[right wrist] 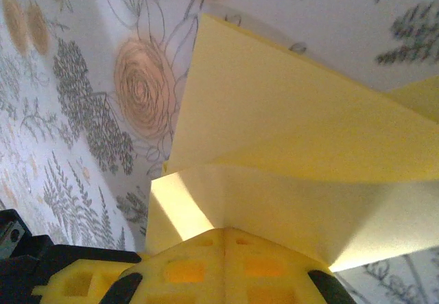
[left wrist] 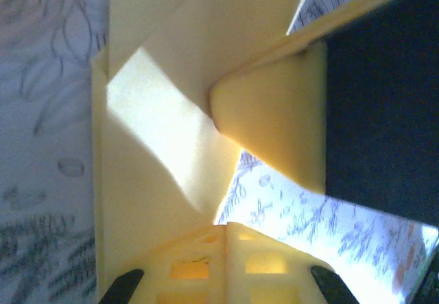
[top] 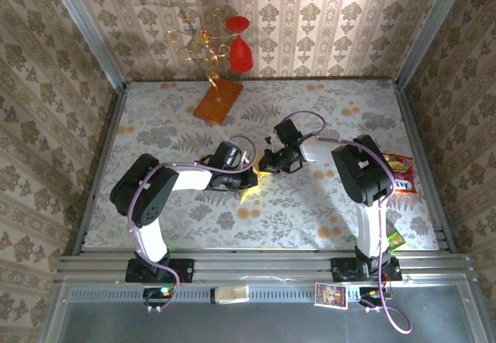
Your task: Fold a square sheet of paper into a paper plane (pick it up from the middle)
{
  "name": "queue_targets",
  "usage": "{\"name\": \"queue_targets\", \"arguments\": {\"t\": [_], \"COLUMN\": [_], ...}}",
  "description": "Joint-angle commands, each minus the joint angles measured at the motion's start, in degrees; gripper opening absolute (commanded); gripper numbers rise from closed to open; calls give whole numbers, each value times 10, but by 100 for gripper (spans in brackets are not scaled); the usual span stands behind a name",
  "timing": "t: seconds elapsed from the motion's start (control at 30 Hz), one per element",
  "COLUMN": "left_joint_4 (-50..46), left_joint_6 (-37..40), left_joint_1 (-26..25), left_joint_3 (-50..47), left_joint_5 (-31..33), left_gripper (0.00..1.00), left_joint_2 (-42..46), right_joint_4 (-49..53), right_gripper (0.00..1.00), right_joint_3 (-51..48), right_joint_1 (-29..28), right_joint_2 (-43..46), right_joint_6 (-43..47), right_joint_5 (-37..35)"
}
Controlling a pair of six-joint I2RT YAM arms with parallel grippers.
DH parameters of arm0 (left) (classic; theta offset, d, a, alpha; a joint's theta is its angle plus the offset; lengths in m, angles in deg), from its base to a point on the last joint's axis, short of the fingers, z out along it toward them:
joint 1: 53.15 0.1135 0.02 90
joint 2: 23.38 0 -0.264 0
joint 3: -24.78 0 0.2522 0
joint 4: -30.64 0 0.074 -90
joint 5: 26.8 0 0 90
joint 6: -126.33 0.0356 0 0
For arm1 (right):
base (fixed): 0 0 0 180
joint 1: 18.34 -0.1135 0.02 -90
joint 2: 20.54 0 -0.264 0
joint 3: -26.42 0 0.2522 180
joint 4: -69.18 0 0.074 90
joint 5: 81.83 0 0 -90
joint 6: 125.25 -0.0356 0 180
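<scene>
The left gripper (left wrist: 225, 230) and right gripper (right wrist: 223, 234), nose to nose at mid-frame in the top view, each hold jaws pressed together on the creased square sheet of paper (left wrist: 151, 153), its folded edges spreading mostly down-frame. Bare flowered tabletop (top: 325, 204) surrounds them; the orange-brown slab (top: 218, 100) stands well apart, upper left.

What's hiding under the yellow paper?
Under the thin pale-yellow folded sheet of paper is the flowery grey-and-orange printed tablecloth, showing around the paper's edges. The part directly beneath the paper is covered, so I cannot tell if anything else is there.
</scene>
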Motion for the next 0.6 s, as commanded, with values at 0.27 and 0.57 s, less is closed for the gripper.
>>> {"name": "queue_targets", "arguments": {"t": [0.27, 0.57], "left_joint_4": [-71, -31], "left_joint_6": [-26, -16], "left_joint_1": [-3, 3], "left_joint_3": [-117, -21], "left_joint_5": [-20, 24], "left_gripper": [0, 0], "left_joint_2": [127, 102], "right_joint_4": [20, -17], "right_gripper": [6, 6], "right_joint_3": [-38, -57], "right_joint_1": [4, -7], "right_joint_2": [-1, -3], "right_joint_6": [-10, -35], "right_joint_5": [-44, -32]}}
